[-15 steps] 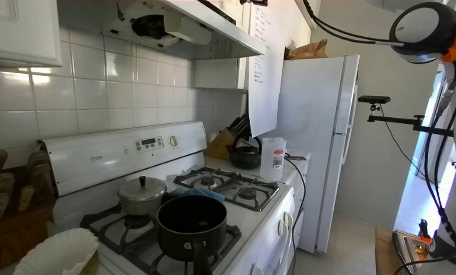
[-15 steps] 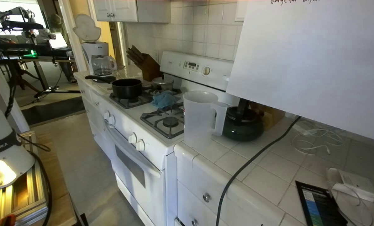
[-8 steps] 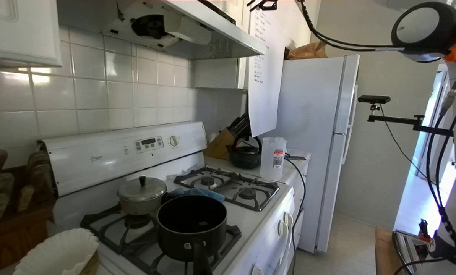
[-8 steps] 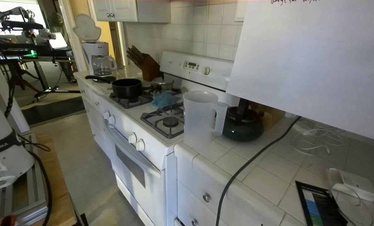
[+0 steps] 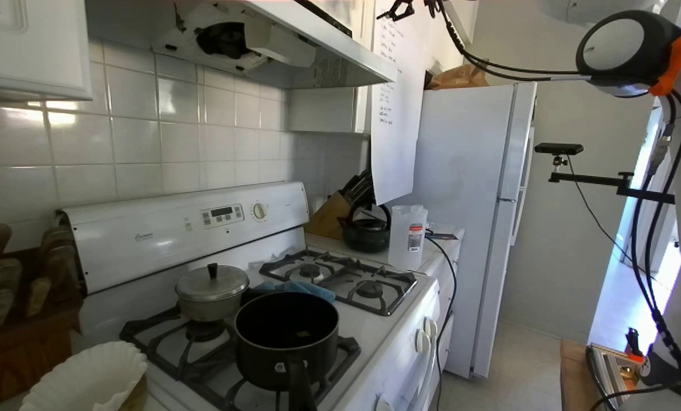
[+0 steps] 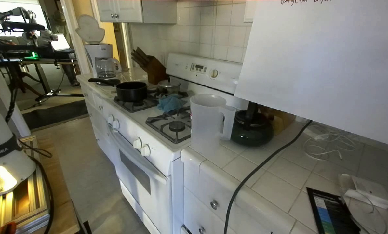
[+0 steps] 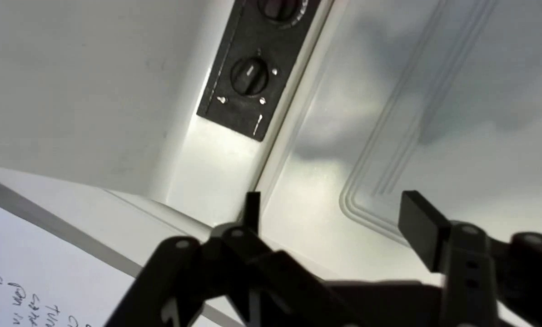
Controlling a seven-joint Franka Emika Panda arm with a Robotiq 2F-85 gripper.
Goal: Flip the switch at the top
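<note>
On the range hood's front (image 5: 340,43), a black control panel (image 7: 234,112) carries two round black knobs. The lower knob (image 7: 249,76) shows whole in the wrist view. The upper knob (image 7: 278,8) is cut off by the picture's edge. Which of them is the switch, I cannot tell. My gripper (image 7: 330,200) stands open, its dark fingers wide apart with only pale cabinet surface behind the gap. It appears below and right of the panel there, apart from both knobs. In an exterior view, part of the gripper (image 5: 397,9) shows at the top edge, right of the hood.
A white cabinet door (image 7: 434,168) lies beside the panel. A handwritten paper sheet (image 5: 394,131) hangs near the hood. Below are a black saucepan (image 5: 286,342), a lidded pot (image 5: 212,291), a plastic pitcher (image 5: 407,237) and a fridge (image 5: 460,188). Cables (image 5: 523,71) trail along the arm.
In an exterior view my gripper has come slightly right and lower, showing more of itself, and its fingers have spread. The arm's black and orange joint has sunk a little.
</note>
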